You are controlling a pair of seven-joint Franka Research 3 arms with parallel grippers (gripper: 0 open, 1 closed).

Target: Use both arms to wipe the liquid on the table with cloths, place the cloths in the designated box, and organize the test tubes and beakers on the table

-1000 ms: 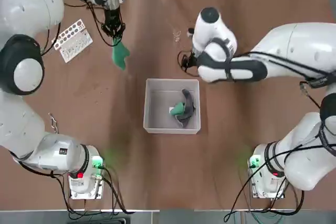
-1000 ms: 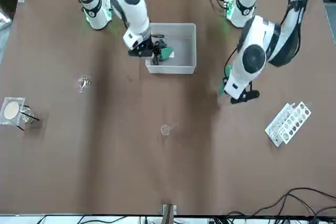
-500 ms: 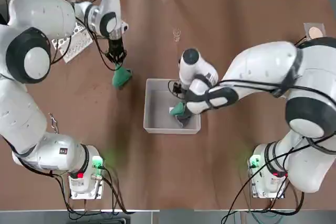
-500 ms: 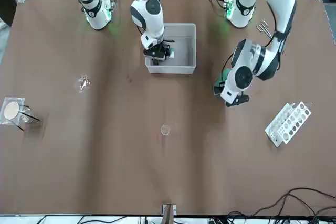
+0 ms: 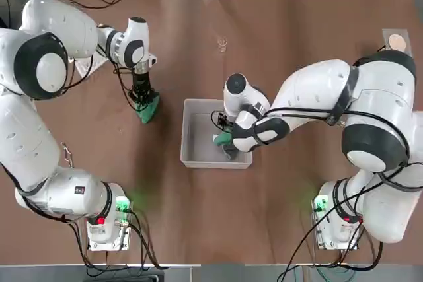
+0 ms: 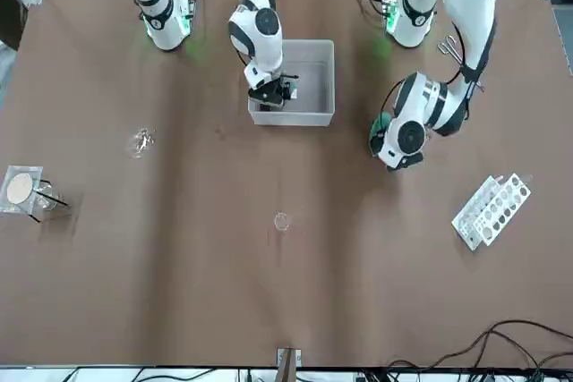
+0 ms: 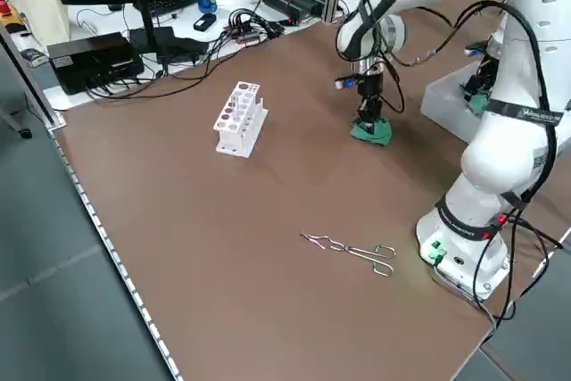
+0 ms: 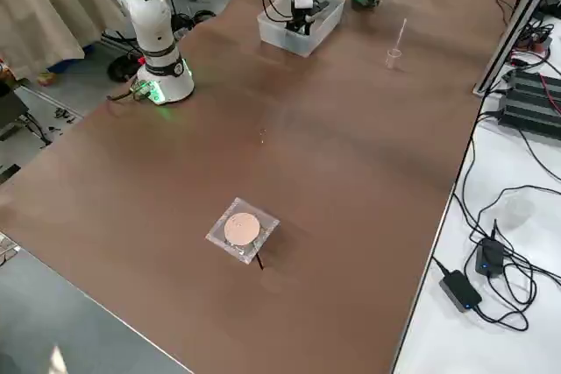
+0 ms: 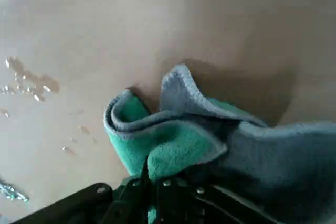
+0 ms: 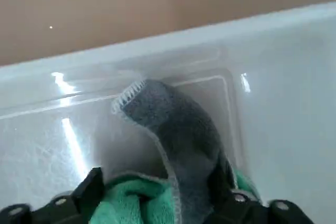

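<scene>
The left gripper [image 5: 143, 100] is clamped tight on a teal cloth [image 5: 149, 108], pressing it onto the brown table [image 5: 297, 44] at about nine o'clock from the pale box [image 5: 190, 143]. Droplets of liquid [image 9: 29, 80] glisten just beside that cloth. The right gripper [image 5: 226, 131] reaches down inside the box, fingers spread either side of the second cloth [image 10: 178, 145]; whether they grip it, I cannot tell. A white rack [image 6: 491, 210] stands well apart.

Fleecy cloths [image 9: 178, 129], glossy plastic box [image 10: 157, 56], matt table [image 5: 277, 31].
</scene>
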